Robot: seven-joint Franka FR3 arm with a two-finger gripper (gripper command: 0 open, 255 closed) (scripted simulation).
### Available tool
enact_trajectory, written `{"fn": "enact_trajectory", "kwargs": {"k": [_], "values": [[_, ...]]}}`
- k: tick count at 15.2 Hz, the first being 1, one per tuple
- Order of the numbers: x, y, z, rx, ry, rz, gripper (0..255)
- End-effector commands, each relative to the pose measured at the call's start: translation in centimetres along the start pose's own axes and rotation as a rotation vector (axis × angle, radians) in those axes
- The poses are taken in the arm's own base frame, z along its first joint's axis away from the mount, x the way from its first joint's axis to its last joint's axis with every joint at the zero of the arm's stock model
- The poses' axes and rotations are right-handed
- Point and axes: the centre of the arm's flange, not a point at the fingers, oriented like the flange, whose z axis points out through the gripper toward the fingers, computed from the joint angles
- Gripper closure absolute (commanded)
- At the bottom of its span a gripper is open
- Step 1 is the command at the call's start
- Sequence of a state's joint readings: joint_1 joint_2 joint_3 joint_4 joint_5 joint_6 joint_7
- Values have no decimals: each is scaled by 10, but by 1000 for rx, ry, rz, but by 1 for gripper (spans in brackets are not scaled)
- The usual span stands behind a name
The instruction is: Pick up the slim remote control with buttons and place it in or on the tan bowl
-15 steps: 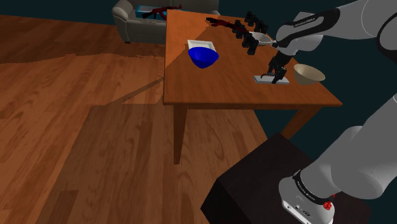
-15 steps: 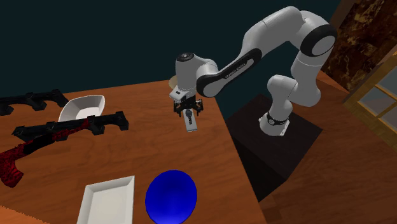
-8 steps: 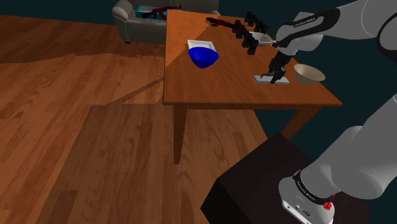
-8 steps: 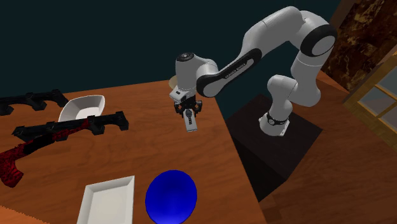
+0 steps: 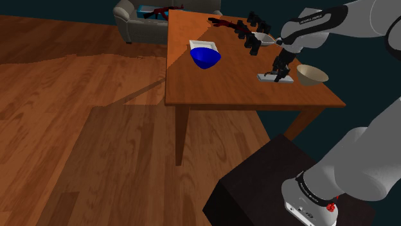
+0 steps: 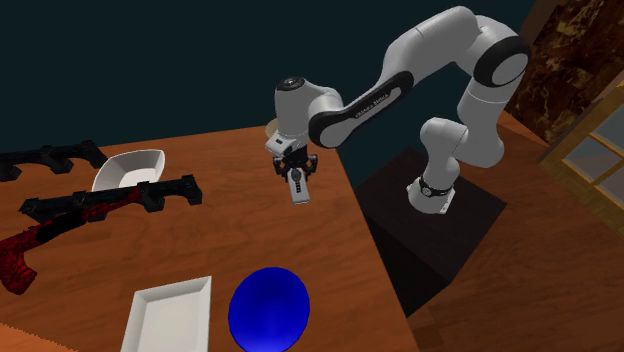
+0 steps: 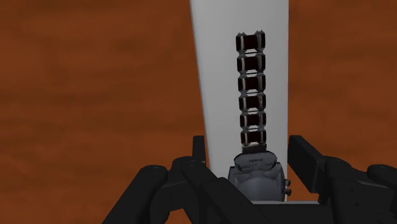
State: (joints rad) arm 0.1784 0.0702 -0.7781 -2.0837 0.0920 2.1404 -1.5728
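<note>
Wrist view: the hand [image 7: 250, 147] is seen closed on the remote control [image 7: 222, 76], with one black finger [image 7: 198, 147] pressed to one long edge and the other to the opposite edge. The remote control is a slim, pale grey slab that runs straight away from the hand, and a single column of dark buttons [image 7: 250, 89] is set along its face. Brown tabletop [image 7: 95, 95] is seen on both sides of it. Whether the remote control rests on the wood or is just clear of it cannot be told.

In the shoulder view, the hand [image 5: 277, 72] is pointed down at the remote control [image 5: 286, 80], which is found near the tabletop's [image 5: 225, 86] right end, just beside the tan bowl [image 5: 311, 75] and on that bowl's left. The two are apart. A blue bowl [image 5: 205, 58] is placed well to the left, against a white tray [image 5: 200, 44].

In the second exterior view, the hand [image 6: 294, 172] is held over the far end of the remote control [image 6: 299, 192], close to the tabletop's right edge. The blue bowl [image 6: 267, 310] and the white tray [image 6: 170, 315] are seen side by side at the bottom, and a white dish [image 6: 128, 168] is seen at the left. The arm's black stand [image 6: 430, 235] is set on the floor to the right.
</note>
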Motion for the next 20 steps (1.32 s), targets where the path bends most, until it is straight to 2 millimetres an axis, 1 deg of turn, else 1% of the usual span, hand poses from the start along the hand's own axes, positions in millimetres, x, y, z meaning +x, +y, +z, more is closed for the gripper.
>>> {"fn": "enact_trajectory", "kwargs": {"k": [1, 20], "values": [[1, -1, -11, 0, 0, 0, 255], [4, 0, -112, 0, 0, 0, 255]]}}
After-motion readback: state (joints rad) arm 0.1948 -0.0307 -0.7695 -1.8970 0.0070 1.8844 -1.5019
